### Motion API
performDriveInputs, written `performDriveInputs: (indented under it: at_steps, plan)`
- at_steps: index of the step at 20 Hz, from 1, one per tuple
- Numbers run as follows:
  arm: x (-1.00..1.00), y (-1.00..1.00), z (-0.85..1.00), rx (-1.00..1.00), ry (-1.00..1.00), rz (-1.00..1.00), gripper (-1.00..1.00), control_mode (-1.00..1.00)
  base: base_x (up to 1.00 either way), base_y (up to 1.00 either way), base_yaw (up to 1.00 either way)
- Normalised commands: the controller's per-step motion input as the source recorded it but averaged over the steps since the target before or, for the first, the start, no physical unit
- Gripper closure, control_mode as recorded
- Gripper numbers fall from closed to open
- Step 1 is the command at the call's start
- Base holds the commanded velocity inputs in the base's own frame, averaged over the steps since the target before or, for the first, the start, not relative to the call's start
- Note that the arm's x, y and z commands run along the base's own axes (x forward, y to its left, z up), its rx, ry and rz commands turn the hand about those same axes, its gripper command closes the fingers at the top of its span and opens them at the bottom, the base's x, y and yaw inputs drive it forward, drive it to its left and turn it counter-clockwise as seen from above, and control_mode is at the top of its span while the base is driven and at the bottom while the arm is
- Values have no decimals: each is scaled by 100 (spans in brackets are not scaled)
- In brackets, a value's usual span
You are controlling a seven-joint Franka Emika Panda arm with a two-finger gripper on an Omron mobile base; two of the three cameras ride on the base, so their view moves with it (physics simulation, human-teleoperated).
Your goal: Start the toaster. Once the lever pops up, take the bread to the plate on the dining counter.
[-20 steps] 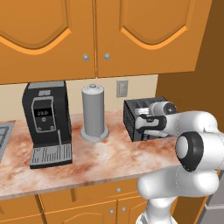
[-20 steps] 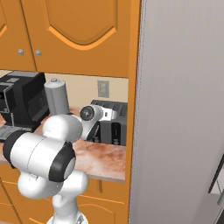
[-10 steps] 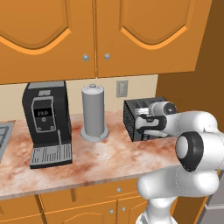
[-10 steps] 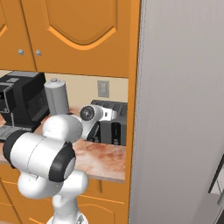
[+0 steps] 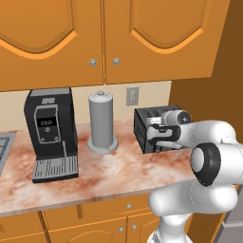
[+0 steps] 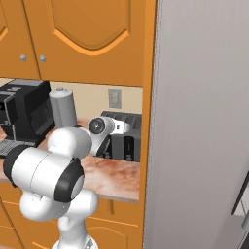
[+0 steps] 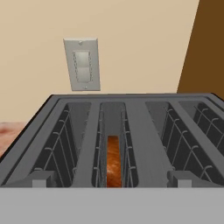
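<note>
The black toaster [image 5: 141,129] stands on the marbled worktop by the right wall, also seen in the right base view [image 6: 130,142]. My gripper [image 5: 152,133] hangs at its near end, level with the top, open and holding nothing [image 6: 118,127]. In the hand view the toaster [image 7: 139,127] sits close below, its slots running toward the wall. The bread [image 7: 113,160] is sunk deep in the left-of-centre slot, with just its brown edge showing. The plate and the dining counter are out of view.
A tall black coffee machine [image 5: 50,133] and a grey cylinder [image 5: 102,121] stand left of the toaster. A wall socket [image 7: 82,64] is behind it. Orange wall cabinets [image 5: 114,38] hang overhead. A tall grey panel [image 6: 204,121] closes off the right side.
</note>
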Motion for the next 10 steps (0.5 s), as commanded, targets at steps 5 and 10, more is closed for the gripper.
performDriveInputs:
  at_steps: [5,10]
  plan:
    - [0,0,0,0,0,0,-100,-100,0,0,0]
    - [0,0,0,0,0,0,-100,-100,0,0,0]
